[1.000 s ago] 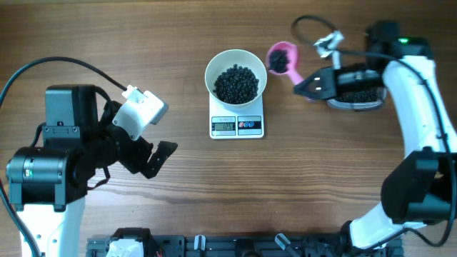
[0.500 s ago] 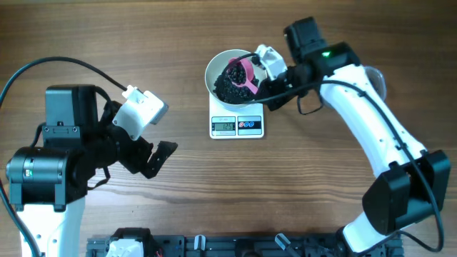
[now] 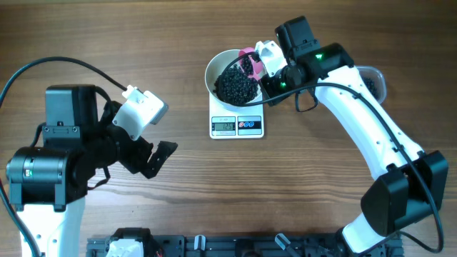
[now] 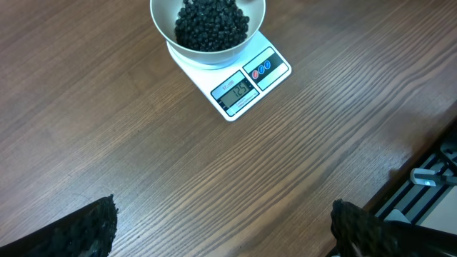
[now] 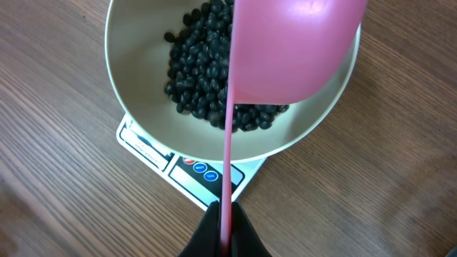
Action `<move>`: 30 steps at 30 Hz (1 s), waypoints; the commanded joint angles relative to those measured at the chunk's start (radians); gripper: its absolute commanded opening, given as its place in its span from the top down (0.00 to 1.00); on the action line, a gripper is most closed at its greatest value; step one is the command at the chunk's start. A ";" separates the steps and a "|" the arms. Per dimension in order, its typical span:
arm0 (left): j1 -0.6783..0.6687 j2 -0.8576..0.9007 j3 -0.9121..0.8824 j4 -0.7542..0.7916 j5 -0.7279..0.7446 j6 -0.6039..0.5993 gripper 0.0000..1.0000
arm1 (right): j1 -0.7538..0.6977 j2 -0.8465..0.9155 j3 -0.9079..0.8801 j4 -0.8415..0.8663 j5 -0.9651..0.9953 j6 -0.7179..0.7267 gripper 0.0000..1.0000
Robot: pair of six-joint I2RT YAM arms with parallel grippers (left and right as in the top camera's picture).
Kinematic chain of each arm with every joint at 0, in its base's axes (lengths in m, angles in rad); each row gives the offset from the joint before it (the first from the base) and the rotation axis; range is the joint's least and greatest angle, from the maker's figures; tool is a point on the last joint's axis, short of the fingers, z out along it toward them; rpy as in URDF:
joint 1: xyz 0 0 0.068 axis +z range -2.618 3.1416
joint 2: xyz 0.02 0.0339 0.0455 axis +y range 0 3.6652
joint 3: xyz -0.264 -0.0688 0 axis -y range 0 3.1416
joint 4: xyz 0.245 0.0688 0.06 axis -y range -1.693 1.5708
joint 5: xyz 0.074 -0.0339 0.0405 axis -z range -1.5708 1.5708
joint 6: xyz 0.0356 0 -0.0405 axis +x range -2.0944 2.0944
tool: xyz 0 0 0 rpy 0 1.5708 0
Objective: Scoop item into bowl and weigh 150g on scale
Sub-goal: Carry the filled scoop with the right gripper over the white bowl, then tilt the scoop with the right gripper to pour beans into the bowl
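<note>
The white bowl [image 3: 211, 66] stands on the white scale [image 3: 237, 126] and holds a heap of black beans, the item [image 3: 235, 87]. My right gripper [image 3: 261, 73] is shut on the handle of a pink scoop [image 3: 248, 63]. The scoop is tipped on its side over the bowl's right rim. From the right wrist, the scoop's pink back [image 5: 293, 50] covers part of the beans [image 5: 200, 71], and my right gripper [image 5: 226, 223] pinches the thin handle over the scale [image 5: 187, 175]. My left gripper [image 3: 161, 155] hangs open, well left of the scale [image 4: 250, 80].
A clear plastic tub [image 3: 373, 80] with more black beans sits at the far right, partly hidden behind my right arm. A black rail [image 3: 235, 246] runs along the table's front edge. Bare wood lies between my left gripper [image 4: 221, 225] and the bowl [image 4: 163, 25].
My right arm has swung left from the tub to the bowl, carrying the pink scoop, and the scoop has tipped over the bowl. The left arm has not moved.
</note>
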 commanded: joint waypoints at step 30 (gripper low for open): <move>0.007 -0.003 0.013 -0.001 0.015 0.019 0.00 | 0.060 -0.034 0.061 0.023 0.129 0.050 0.96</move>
